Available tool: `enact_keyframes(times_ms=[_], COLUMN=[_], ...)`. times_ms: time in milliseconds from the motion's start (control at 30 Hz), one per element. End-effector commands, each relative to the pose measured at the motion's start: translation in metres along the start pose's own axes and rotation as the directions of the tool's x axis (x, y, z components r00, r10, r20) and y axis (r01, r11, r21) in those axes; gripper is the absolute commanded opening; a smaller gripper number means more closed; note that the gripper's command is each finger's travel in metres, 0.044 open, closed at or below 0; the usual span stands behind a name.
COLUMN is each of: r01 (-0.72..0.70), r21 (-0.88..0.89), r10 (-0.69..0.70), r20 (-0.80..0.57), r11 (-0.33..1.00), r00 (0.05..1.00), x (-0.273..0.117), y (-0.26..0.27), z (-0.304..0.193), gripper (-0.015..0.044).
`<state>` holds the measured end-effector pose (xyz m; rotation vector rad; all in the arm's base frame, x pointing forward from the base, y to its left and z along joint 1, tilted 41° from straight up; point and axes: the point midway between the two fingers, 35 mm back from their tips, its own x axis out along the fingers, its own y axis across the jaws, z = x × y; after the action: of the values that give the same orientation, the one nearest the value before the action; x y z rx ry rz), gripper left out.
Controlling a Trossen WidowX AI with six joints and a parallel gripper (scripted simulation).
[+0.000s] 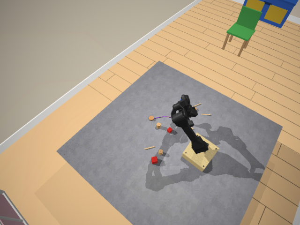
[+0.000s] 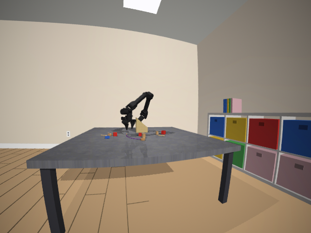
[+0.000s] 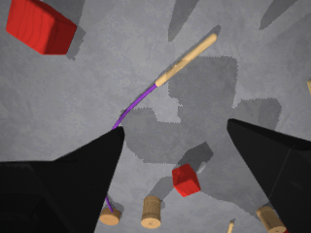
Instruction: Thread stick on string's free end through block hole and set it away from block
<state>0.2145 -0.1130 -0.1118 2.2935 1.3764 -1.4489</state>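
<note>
My gripper (image 2: 129,128) (image 3: 174,127) is open and empty above the table. The string's stick (image 3: 187,60) lies on the table, beyond the fingertips in the wrist view; the arm mostly hides it in the top view. The purple string (image 1: 162,117) (image 2: 131,137) (image 3: 130,111) runs from it past the left finger to the round wooden button (image 1: 151,118) (image 2: 143,139) (image 3: 111,216). A large pale wooden block (image 1: 193,157) (image 2: 141,127) is the arm's base; I can make out no hole or string through it.
Red cubes (image 1: 169,130) (image 1: 154,160) (image 2: 114,134) (image 3: 186,180) (image 3: 41,26) and upright wooden cylinders (image 1: 158,125) (image 1: 160,152) (image 3: 152,213) stand about. Loose sticks (image 1: 149,147) (image 1: 206,114) lie to both sides. A blue piece (image 2: 107,137) lies at the left in the exterior view.
</note>
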Motion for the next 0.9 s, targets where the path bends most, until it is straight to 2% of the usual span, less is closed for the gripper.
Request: enact_keyframes(times_ms=[0, 67, 633, 867], r01=[-0.011, -0.010, -0.010, -0.010], r21=[0.800, 0.828, 0.829, 0.829], r10=[0.019, 0.019, 0.019, 0.019], r20=[0.000, 0.000, 0.000, 0.000], r11=[0.600, 0.560, 0.559, 0.559], r00=[1.000, 1.000, 1.000, 1.000], x=[-0.0022, -0.0021, -0.0021, -0.0021], y=[0.0062, 0.0061, 0.0061, 0.0061], z=[0.0315, 0.0325, 0.0326, 0.0326], gripper=[0.0440, 0.0440, 0.0440, 0.0256])
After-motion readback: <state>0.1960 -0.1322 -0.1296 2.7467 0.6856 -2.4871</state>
